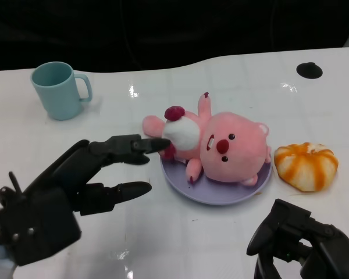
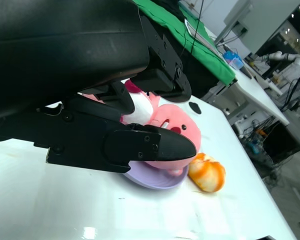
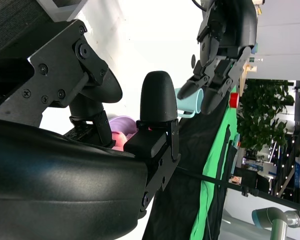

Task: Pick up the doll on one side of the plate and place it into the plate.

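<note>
Head view shows you: doll (image 1: pixel 218 148) lies on plate (image 1: pixel 221 196); left hand (image 1: pixel 75 186) beside plate, fingers spread, empty; right hand (image 1: pixel 305 241) curled, empty.

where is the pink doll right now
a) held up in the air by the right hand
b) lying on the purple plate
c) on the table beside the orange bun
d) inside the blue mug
b: the pink doll lies on the purple plate, with the left hand open beside it and the right hand away from it.
</note>
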